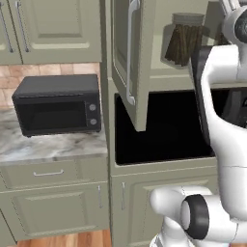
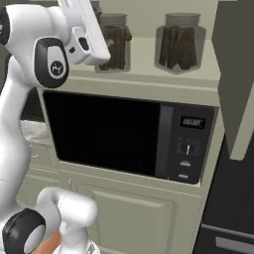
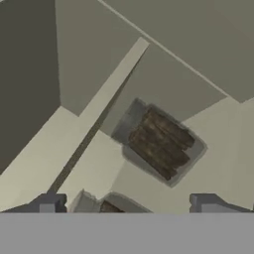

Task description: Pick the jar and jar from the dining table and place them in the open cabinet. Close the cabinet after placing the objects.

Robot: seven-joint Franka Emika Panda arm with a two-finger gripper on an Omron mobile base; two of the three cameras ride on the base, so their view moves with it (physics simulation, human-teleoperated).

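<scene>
Two clear jars of dark brown sticks stand on the shelf (image 2: 149,75) of the open cabinet. The right jar (image 2: 179,44) (image 1: 183,41) stands free, and it lies mid-frame in the hand view (image 3: 161,144). The left jar (image 2: 115,45) is partly behind my hand. Its top (image 3: 106,207) shows low in the hand view between the spread fingertips, with a gap on each side. My gripper (image 3: 129,204) is open just above it and grips nothing. The cabinet door (image 1: 128,58) (image 2: 235,74) stands swung out. The dining table is out of view.
A built-in black microwave (image 2: 124,134) (image 1: 164,125) sits right under the shelf. A second black microwave (image 1: 58,103) rests on the marble counter (image 1: 48,144) to the left. Sage-green drawers and doors (image 1: 53,207) lie below.
</scene>
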